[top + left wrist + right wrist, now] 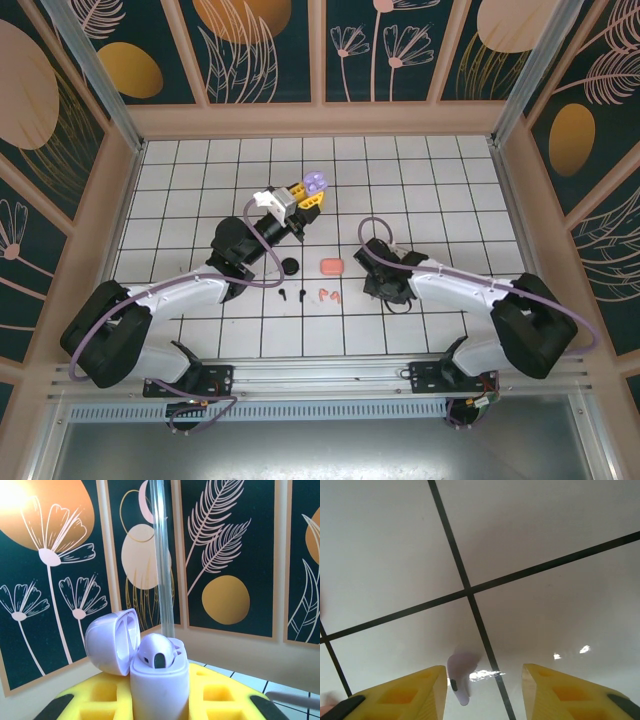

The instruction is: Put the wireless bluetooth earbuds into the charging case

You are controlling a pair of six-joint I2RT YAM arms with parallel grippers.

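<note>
Low in the centre of the top view, the black earbuds [283, 295] and coral earbuds [325, 295] lie on the table [200, 180], black to the left. Just right of them the right pincer [385, 288] points down at the table. Its wrist view shows its yellow fingers [405, 695] partly open with nothing gripped. A lavender earbud [460, 677] lies on the table between them at the bottom of the frame, nearer the finger on the left. Further back sit the black case [290, 265] and the coral case [332, 265], side by side. Farthest, at upper centre, the left pincer [303, 193] is clamped on the lavender case [317, 183]. In its wrist view the lid [112, 640] hangs open to the left and a second lavender bud [156, 652] sits inside.
</note>
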